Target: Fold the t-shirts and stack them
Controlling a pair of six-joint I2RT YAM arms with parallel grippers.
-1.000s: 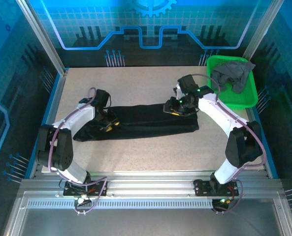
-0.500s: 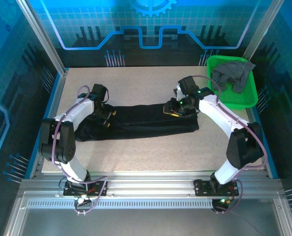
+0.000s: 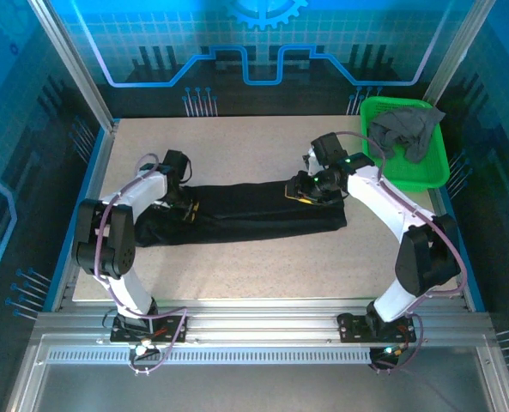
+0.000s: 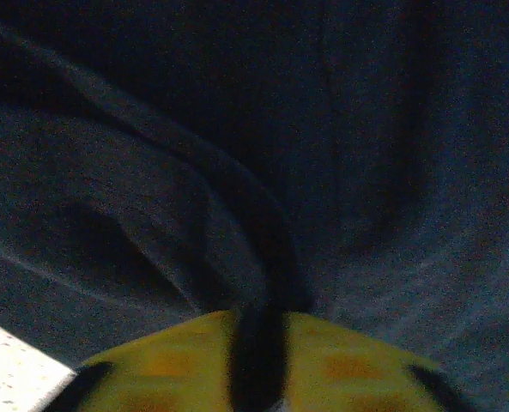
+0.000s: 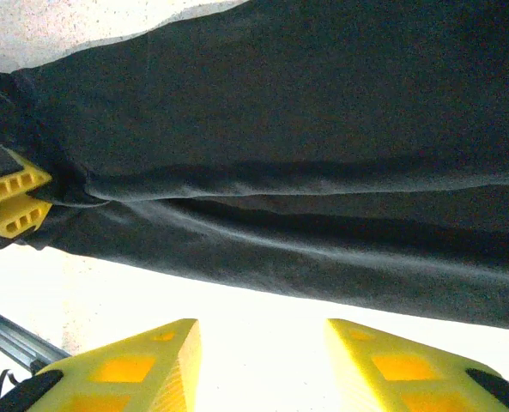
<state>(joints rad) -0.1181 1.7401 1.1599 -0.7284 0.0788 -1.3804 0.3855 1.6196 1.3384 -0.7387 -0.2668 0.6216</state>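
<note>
The black t-shirt (image 3: pixel 254 213) lies as a long folded strip across the middle of the table. My left gripper (image 3: pixel 190 209) rests on its left part. In the left wrist view, the left gripper (image 4: pixel 258 322) has its yellow fingers (image 4: pixel 164 365) almost together, with a ridge of the black t-shirt (image 4: pixel 151 197) pinched between them. My right gripper (image 3: pixel 299 190) is at the strip's far right edge. In the right wrist view, the right gripper (image 5: pixel 263 330) stands open over bare table just short of the black t-shirt (image 5: pixel 280 163). The dark grey t-shirt (image 3: pixel 404 129) lies crumpled in the basket.
The bright green mesh basket (image 3: pixel 426 172) stands at the back right corner, just right of the right arm. Metal frame posts and blue walls ring the table (image 3: pixel 263 275). The left gripper's yellow fingers (image 5: pixel 18 202) show at the far end of the strip in the right wrist view.
My left gripper has shifted slightly toward the back left and its jaws have come together on the black cloth. The right arm has not moved.
</note>
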